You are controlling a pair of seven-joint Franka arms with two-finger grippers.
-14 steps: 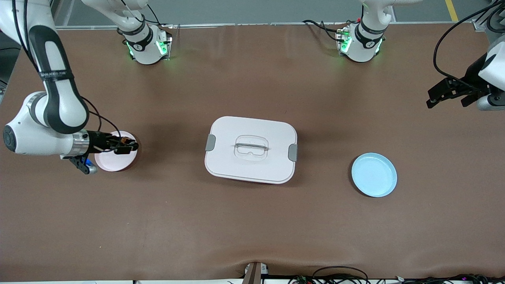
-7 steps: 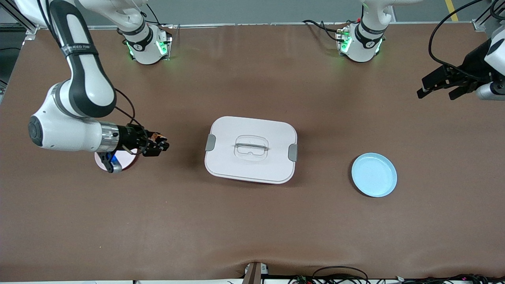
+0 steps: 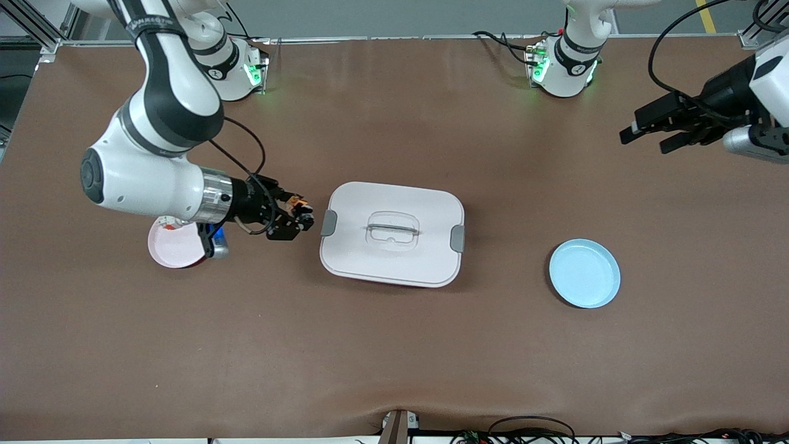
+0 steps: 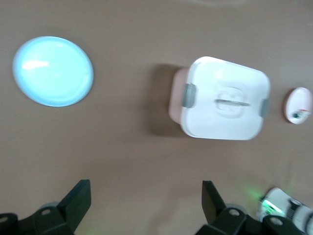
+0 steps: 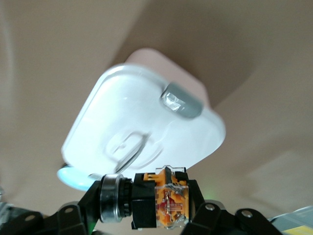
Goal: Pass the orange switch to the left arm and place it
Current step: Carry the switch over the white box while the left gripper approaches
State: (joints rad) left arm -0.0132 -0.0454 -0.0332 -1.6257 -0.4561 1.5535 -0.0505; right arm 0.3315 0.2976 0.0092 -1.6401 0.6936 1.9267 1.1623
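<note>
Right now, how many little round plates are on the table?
2. The pink plate lies toward the right arm's end, partly under that arm; the light-blue plate lies toward the left arm's end.

This was a robotics lab or test bench. Two white arms (image 3: 154, 117) were bolted at bases lit green (image 3: 231, 71) along one edge of a table under a brown mat (image 3: 394, 357). Loose cables (image 3: 530, 425) trailed at the mat's near edge, and aluminium framing (image 3: 37, 24) stood at a corner.
</note>
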